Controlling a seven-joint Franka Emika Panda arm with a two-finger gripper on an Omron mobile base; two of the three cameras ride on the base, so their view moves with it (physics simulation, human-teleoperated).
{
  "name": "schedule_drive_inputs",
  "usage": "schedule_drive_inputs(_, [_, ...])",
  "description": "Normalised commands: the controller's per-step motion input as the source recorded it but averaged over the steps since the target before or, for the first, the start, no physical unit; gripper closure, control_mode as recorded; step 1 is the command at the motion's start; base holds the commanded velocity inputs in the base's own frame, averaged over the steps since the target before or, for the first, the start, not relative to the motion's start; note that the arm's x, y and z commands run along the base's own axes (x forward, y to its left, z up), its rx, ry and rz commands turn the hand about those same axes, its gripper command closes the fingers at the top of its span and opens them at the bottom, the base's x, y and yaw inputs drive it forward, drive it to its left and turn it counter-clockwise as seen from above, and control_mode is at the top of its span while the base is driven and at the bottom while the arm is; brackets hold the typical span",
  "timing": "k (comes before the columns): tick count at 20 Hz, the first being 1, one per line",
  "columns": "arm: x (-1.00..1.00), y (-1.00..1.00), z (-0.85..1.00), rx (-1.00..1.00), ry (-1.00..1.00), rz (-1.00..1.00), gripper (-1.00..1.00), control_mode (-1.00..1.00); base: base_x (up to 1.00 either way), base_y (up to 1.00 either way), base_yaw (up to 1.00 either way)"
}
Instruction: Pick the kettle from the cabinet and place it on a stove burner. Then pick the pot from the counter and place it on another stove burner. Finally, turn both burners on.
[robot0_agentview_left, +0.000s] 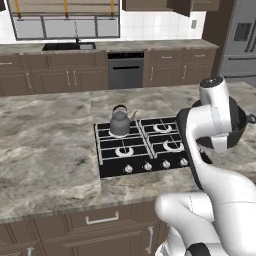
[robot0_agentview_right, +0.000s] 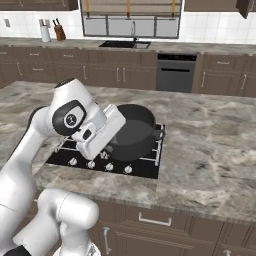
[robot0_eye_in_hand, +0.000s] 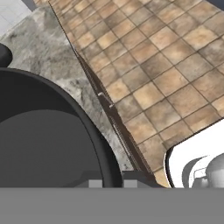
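You have the pot (robot0_agentview_right: 131, 131) at frame centre in the right base view, raised over the cooktop's (robot0_agentview_right: 145, 166) right side, its dark interior empty. The gripper's (robot0_eye_in_hand: 110, 183) jaws are pinched together on the pot's rim. The kettle (robot0_agentview_left: 120, 121) sits on the upper-left burner in the left base view.

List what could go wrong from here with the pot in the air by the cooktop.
1. The pot is wide and the jaws seem to hold it only at the rim, so it may tilt or slip while carried.
2. The kettle already sits on the back left burner; a wide swing that way could knock it.
3. Set down off-centre on the right burners, the pot might cover the knobs needed later.
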Motion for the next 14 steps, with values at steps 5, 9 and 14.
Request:
schedule_drive_inputs(5, [0.47, 0.0, -0.15, 0.0, 0.0, 0.19, 1.0, -1.0, 0.0, 0.0, 0.0])
schedule_drive_inputs(9, [0.51, 0.0, -0.16, 0.0, 0.0, 0.18, 1.0, -1.0, 0.0, 0.0, 0.0])
schedule_drive_inputs(14, [0.61, 0.0, -0.06, 0.0, 0.0, 0.1, 1.0, -1.0, 0.0, 0.0, 0.0])
